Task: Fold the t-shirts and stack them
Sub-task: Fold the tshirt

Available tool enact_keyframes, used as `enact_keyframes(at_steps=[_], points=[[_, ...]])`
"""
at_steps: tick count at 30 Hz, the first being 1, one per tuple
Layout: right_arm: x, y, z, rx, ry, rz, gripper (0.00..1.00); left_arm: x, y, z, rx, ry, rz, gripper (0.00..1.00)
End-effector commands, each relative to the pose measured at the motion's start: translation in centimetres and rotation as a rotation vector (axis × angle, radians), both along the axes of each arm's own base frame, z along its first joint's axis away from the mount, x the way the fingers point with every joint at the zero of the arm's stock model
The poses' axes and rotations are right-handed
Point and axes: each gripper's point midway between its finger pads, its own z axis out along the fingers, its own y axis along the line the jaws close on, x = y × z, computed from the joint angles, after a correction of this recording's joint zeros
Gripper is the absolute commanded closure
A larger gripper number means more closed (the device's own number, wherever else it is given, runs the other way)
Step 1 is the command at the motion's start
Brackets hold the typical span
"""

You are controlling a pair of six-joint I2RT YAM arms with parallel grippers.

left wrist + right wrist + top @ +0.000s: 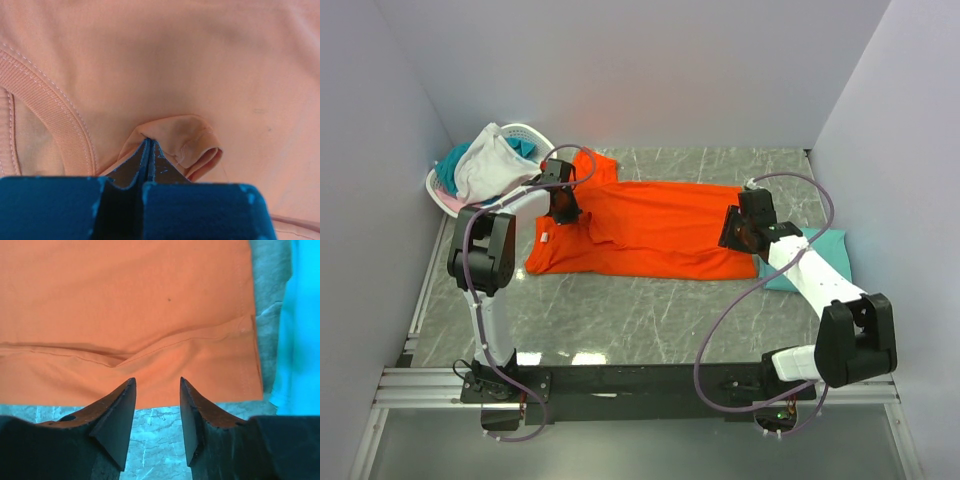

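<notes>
A bright orange t-shirt (pixel 650 230) lies spread across the middle of the marble table. My left gripper (pixel 563 206) is shut on a pinched fold of the orange cloth (pixel 185 135) beside the ribbed collar (pixel 55 120). At the shirt's right hem, my right gripper (pixel 740 232) stands open well above the table. Its fingertips (pixel 127 390) hover above the shirt with nothing between them. A teal t-shirt (pixel 820 258) lies under the right arm, seen as a bright strip of teal cloth (pixel 300 325) in the right wrist view.
A white perforated basket (pixel 525 135) at the back left holds white (pixel 490 165), teal and pink garments. Walls close the left, back and right sides. A black rail (pixel 650 380) with both arm bases runs along the near edge.
</notes>
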Motion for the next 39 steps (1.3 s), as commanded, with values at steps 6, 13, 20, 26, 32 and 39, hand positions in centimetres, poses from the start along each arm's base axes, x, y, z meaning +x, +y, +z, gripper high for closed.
enact_keyframes(at_steps=[6, 13, 20, 26, 32, 39], points=[[0.0, -1.4, 1.6, -0.038, -0.052, -0.059, 0.38, 2.0, 0.0, 4.3, 0.006, -0.122, -0.002, 1.0], [0.0, -1.8, 1.9, -0.048, -0.062, -0.077, 0.26, 3.0, 0.5, 4.9, 0.041, -0.133, 0.011, 0.99], [0.0, -2.0, 1.9, -0.055, -0.063, -0.084, 0.25, 3.6, 0.7, 5.5, 0.042, -0.15, 0.021, 0.99], [0.0, -1.7, 1.7, -0.042, -0.057, -0.068, 0.24, 2.7, -0.7, 4.6, -0.033, -0.11, -0.032, 0.91], [0.3, 1.8, 1.8, 0.023, -0.064, 0.09, 0.22, 1.1, -2.5, 4.8, -0.134, -0.129, -0.098, 0.62], [1.5, 12.5, 3.9, 0.073, -0.176, 0.436, 0.21, 1.9, -2.6, 3.4, -0.116, -0.092, -0.116, 0.65]])
